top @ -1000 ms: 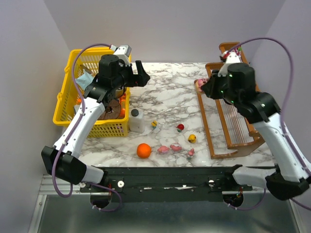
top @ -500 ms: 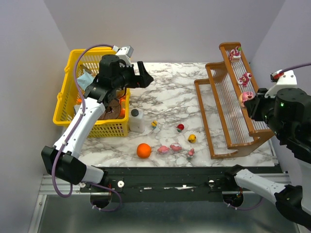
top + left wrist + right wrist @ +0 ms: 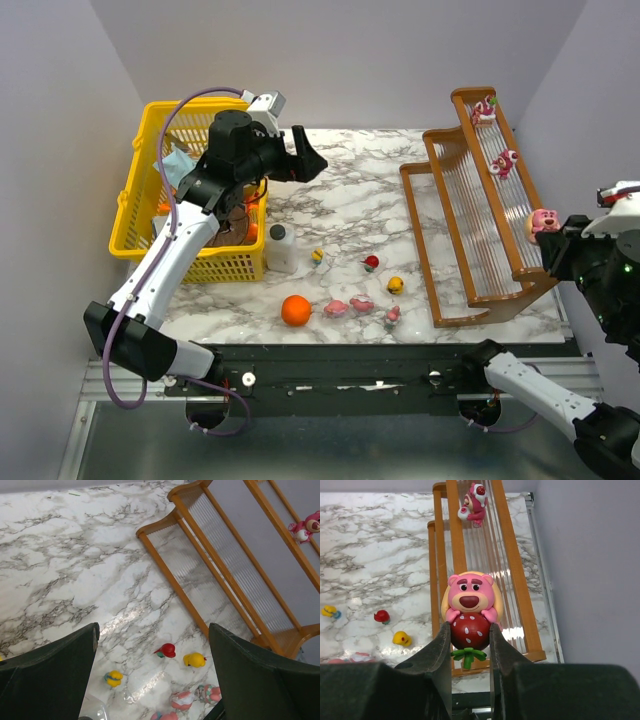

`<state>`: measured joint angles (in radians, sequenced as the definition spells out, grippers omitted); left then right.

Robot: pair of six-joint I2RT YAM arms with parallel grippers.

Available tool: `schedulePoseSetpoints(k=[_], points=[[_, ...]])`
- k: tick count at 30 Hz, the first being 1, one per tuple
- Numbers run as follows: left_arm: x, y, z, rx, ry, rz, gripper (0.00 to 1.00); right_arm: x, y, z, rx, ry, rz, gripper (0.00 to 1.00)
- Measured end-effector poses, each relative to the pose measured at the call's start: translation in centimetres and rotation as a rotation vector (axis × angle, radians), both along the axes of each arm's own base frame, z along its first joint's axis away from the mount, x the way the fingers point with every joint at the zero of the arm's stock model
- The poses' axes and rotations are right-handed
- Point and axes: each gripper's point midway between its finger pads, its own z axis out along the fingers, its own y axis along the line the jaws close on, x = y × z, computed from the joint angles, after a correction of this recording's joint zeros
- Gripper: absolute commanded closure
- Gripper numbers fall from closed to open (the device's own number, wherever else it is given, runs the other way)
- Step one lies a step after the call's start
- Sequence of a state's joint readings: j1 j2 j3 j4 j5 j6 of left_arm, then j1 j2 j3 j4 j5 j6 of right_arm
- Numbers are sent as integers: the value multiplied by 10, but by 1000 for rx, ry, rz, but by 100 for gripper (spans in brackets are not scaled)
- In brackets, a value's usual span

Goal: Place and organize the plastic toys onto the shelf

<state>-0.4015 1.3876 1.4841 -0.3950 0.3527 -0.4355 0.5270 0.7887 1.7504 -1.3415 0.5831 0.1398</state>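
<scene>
I'm swinging the bear (image 3: 469, 597) toward the shelf (image 3: 418, 240), right jaws clamping it, so it's unplaced; left jaws gaping empty.

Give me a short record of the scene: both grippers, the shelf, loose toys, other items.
left gripper: open, empty, raised over the table beside the basket
right gripper: shut on a pink bear with a strawberry, in the air by the shelf's near end
shelf: two pink toys on the top tier
loose toys: six on the table, between ball and shelf
other: orange ball, white bottle
</scene>
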Motion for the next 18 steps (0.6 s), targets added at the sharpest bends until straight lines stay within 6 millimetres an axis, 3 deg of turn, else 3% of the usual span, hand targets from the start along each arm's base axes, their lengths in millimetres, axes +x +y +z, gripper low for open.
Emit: schedulePoseSetpoints(k=[5, 18], points=[[0, -1, 3, -5, -6, -5, 1, -3, 0, -3, -6, 0, 14, 99], [-1, -2, 3, -11, -2, -8, 1, 28, 20, -56, -153, 204, 55, 97]])
